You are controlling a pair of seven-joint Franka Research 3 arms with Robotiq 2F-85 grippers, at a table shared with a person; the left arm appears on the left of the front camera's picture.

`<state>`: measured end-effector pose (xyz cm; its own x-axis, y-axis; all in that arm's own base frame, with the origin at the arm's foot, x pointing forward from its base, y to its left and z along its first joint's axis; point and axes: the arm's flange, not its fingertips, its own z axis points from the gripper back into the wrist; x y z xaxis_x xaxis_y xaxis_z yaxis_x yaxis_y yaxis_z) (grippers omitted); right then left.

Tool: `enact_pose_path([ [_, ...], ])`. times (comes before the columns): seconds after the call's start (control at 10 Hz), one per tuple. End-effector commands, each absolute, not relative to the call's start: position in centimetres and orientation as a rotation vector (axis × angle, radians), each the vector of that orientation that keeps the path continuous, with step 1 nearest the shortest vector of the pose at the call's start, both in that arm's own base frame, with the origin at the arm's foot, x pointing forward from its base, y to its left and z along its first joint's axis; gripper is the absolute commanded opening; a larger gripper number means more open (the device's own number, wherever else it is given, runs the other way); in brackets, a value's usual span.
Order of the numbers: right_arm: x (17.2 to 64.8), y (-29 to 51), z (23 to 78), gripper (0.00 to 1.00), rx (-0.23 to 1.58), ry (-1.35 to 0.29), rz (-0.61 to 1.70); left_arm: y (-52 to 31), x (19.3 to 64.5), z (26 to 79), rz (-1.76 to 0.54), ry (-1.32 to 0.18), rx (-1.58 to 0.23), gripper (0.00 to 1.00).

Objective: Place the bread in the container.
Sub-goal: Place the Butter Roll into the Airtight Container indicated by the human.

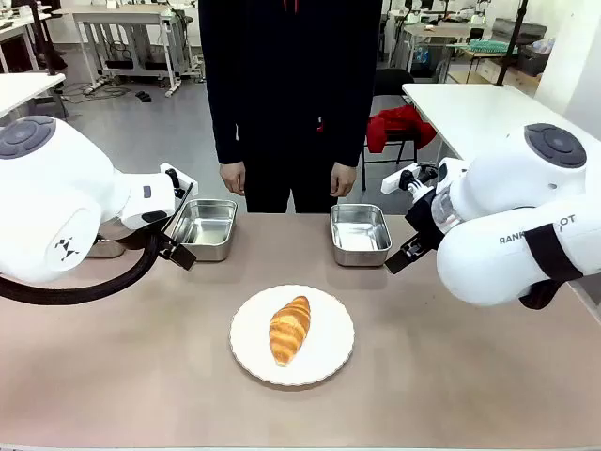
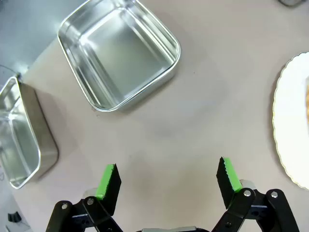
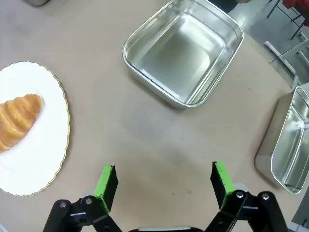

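The bread (image 1: 289, 329), a golden-brown croissant, lies on a round white plate (image 1: 329, 355) at the table's middle front; it also appears at the left edge of the right wrist view (image 3: 17, 121). Two shiny steel containers stand behind the plate, one at the left (image 1: 205, 228) and one at the right (image 1: 361, 234). My left gripper (image 2: 168, 176) hovers open over bare table beside the left container (image 2: 118, 53). Over the table near the right container (image 3: 186, 50), my right gripper (image 3: 164, 181) is open as well. Neither holds anything.
A person stands at the far edge, with hands (image 1: 233, 177) hanging down. Another pan (image 2: 19, 140) sits at the far left and one more (image 3: 287, 145) at the far right. The plate's rim (image 2: 289, 125) lies to one side of my left gripper.
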<state>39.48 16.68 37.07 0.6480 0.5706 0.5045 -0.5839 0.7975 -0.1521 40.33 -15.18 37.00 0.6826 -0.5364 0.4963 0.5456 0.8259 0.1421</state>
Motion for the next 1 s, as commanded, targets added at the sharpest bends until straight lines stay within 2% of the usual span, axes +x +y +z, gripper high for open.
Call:
enact_pose_path([
  [0.0,39.48,16.68,37.08,1.0,0.025,-0.565,0.656,-15.19,40.33,37.01,-0.607,-0.551,-0.018,1.0],
  [0.9,39.48,16.68,37.08,1.0,0.025,-0.565,0.656,-15.19,40.33,37.01,-0.607,-0.551,-0.018,1.0],
])
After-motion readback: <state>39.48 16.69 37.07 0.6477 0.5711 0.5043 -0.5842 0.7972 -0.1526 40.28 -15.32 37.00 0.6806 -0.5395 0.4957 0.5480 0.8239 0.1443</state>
